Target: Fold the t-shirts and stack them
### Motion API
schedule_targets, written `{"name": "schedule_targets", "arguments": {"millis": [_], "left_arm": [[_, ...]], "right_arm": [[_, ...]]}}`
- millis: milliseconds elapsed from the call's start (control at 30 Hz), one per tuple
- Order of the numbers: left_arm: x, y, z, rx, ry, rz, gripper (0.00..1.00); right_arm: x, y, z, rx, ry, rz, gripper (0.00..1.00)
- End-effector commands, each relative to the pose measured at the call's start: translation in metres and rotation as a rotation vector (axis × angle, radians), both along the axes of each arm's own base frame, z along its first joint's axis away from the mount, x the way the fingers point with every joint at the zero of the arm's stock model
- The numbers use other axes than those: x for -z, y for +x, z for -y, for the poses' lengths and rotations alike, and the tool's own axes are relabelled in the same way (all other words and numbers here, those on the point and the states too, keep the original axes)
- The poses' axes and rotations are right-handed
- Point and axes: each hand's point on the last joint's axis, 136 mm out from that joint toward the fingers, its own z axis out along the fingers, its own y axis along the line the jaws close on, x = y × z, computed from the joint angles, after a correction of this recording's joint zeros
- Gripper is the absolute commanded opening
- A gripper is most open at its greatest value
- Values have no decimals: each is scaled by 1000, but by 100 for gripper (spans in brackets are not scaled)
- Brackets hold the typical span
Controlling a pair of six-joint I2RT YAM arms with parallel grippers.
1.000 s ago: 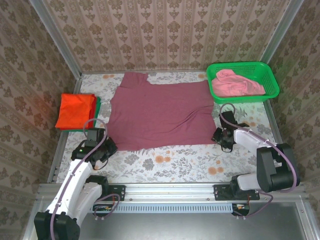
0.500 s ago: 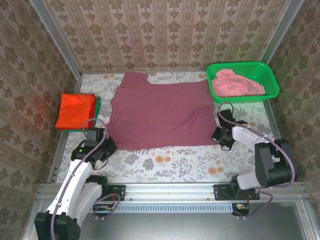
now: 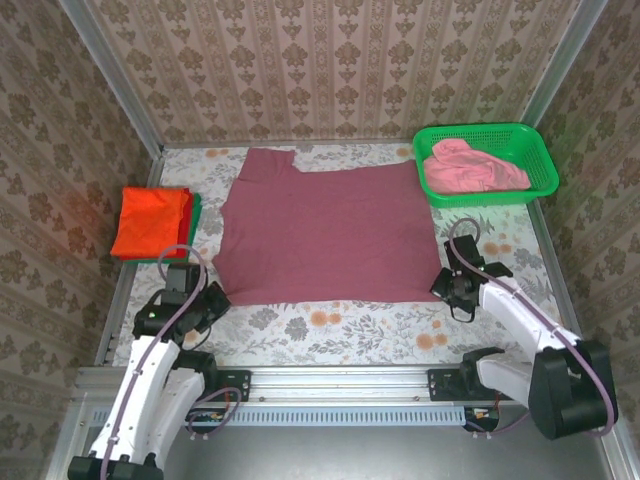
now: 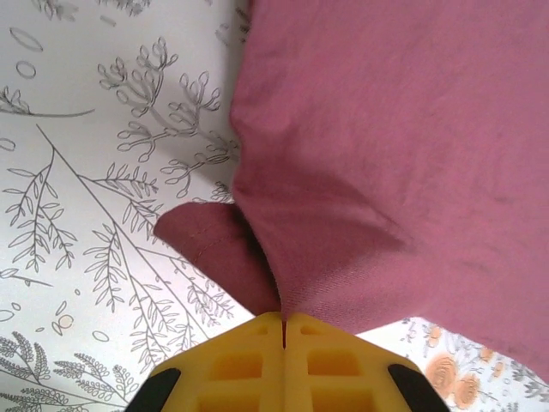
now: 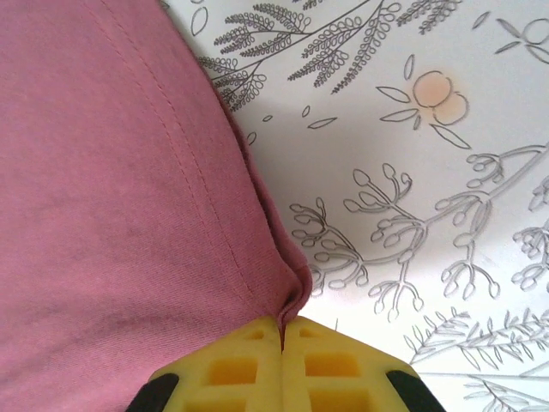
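Maroon t-shirt (image 3: 325,225) flat on desk (image 3: 330,325), unfolded. Left hand (image 4: 283,322) and right hand (image 5: 281,324) each clamped on a near corner. Orange t-shirt (image 3: 150,220) over green t-shirt (image 3: 196,215), folded, stacked at left. Pink t-shirt (image 3: 470,168) lies in basket (image 3: 538,160).

Matt cloth t-shirt (image 3: 325,230), plastic mesh basket (image 3: 543,160)

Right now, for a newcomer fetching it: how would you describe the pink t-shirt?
At the table's far right corner sits a green mesh basket. The pink t-shirt lies crumpled inside it, unlike the maroon t-shirt spread flat mid-table and the orange t-shirt folded at the left edge.
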Motion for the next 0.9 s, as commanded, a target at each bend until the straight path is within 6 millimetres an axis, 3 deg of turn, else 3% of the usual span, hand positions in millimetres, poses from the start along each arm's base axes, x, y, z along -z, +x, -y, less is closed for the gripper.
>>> {"name": "schedule_targets", "arguments": {"millis": [0, 300, 667, 867], "left_arm": [[-20, 9, 0, 20, 19, 18, 0], [-32, 52, -2, 108, 78, 23, 0], [-48, 109, -7, 166, 120, 47, 0], [-55, 132, -5, 206, 140, 76, 0]], "right_arm": [[-11, -7, 2, 3, -13, -19, 0], [-48, 36, 1, 5, -26, 70, 0], [-63, 91, -7, -9, -29, 87, 0], [-58, 111, -3, -30, -78, 44, 0]]}}
